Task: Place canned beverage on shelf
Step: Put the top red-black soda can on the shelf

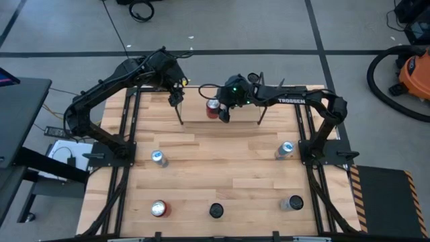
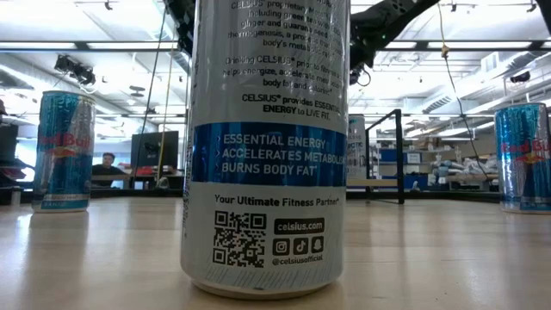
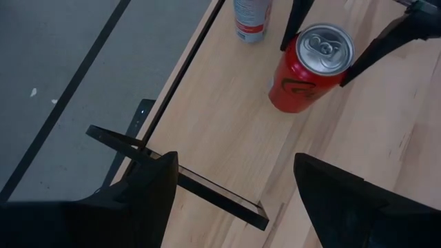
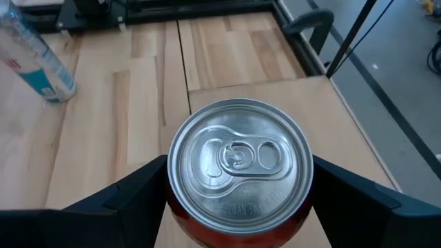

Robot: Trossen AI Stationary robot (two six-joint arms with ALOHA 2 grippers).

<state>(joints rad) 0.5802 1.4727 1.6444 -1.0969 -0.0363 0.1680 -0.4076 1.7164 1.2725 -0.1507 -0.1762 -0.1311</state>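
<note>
A red can (image 1: 213, 107) with a silver top (image 4: 238, 162) stands upright over the light-wood shelf (image 1: 235, 119) at the far middle of the table. My right gripper (image 1: 222, 109) is shut on it, reaching in from the right. In the left wrist view the can (image 3: 309, 67) shows with the right gripper's fingers on both sides. My left gripper (image 1: 177, 94) hovers by the shelf's left black rod (image 1: 180, 113), open (image 3: 234, 193), with nothing between its fingers. My right gripper pinches the red can's side wall just below the rim (image 4: 172, 193) between its two fingers, one on each side. The fingers (image 3: 295, 24) come slanting down from the table's right. The can stays upright over the shelf plank (image 4: 275, 103); whether its bottom rests there I cannot tell.
Two slim silver-blue cans (image 1: 158, 158) (image 1: 285, 149) stand mid-table. Another red can (image 1: 159, 209), a dark-topped can (image 1: 216, 210) and a further can (image 1: 293, 202) stand near the front edge. A tall white-and-blue can (image 2: 264, 146) fills the low view.
</note>
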